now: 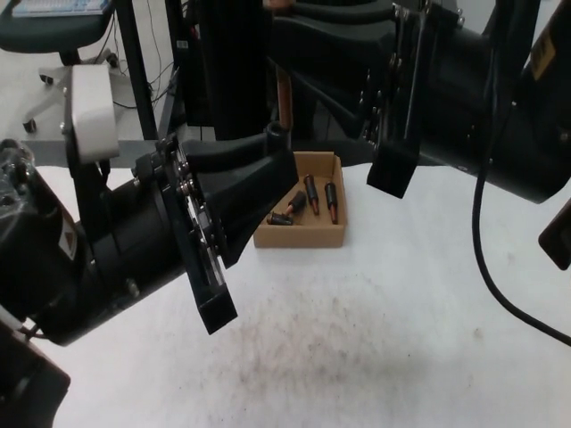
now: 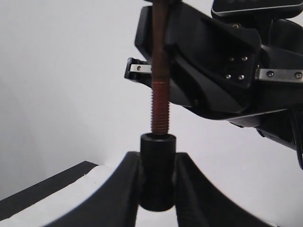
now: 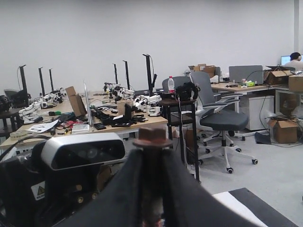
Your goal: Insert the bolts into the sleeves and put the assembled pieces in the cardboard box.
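Aloft, near the cardboard box [image 1: 299, 239], the left hand [image 2: 157, 161] pinches an upright black sleeve [image 2: 157, 176]. The right hand [image 3: 152, 158] clamps a copper bolt [image 2: 160, 109] whose threaded tip enters the sleeve's top. Several assembled pieces [image 1: 311, 194] lie inside the box, which stands on the white bench [image 1: 401, 339].

**No legible writing**

No word or number can be made out. A small black-and-white warning triangle sticker [image 1: 68, 242] sits on a black arm housing [image 1: 53, 276]. A white warning label [image 3: 39, 190] sits below the grey camera [image 3: 87, 150], its print too small to read.
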### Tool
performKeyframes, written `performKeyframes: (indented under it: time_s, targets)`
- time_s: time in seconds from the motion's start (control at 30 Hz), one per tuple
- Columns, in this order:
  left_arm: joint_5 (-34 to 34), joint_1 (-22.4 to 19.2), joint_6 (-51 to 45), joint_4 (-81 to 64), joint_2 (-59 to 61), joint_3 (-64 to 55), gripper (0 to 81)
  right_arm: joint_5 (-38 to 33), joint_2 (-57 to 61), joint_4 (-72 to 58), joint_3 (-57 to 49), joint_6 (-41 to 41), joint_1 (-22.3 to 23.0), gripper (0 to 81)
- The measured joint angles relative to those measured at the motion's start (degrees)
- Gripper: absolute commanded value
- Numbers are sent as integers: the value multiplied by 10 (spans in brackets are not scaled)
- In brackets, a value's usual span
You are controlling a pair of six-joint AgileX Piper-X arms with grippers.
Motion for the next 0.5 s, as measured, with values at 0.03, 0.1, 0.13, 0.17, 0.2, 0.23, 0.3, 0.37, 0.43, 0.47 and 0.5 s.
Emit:
performKeyframes:
  time_s: [0.03, 0.1, 0.13, 0.17, 0.2, 0.23, 0.3, 0.37, 0.43, 0.47, 0.5]
  targets:
    - [1, 0, 0, 0, 0, 0, 3, 0, 0, 0, 0, 0, 0, 8]
    - [3, 0, 0, 0, 0, 0, 3, 0, 0, 1, 0, 0, 0, 8]
    - [4, 0, 0, 0, 0, 0, 3, 0, 0, 2, 0, 0, 0, 8]
    - [6, 0, 0, 0, 0, 0, 3, 0, 0, 1, 0, 0, 0, 8]
    - [7, 0, 0, 0, 0, 0, 3, 0, 0, 2, 0, 0, 0, 8]
    - [9, 0, 0, 0, 0, 0, 3, 0, 0, 2, 0, 0, 0, 8]
    - [11, 0, 0, 0, 0, 0, 3, 0, 0, 2, 0, 0, 0, 8]
    - [13, 0, 0, 0, 0, 0, 3, 3, 0, 4, 0, 0, 0, 8]
    - [14, 0, 0, 0, 0, 0, 3, 8, 0, 7, 0, 0, 0, 8]
    - [14, 0, 0, 0, 0, 0, 3, 9, 0, 12, 0, -1, 0, 8]
    - [14, 0, 0, 0, 0, 0, 3, 9, 0, 15, -1, -1, 0, 8]
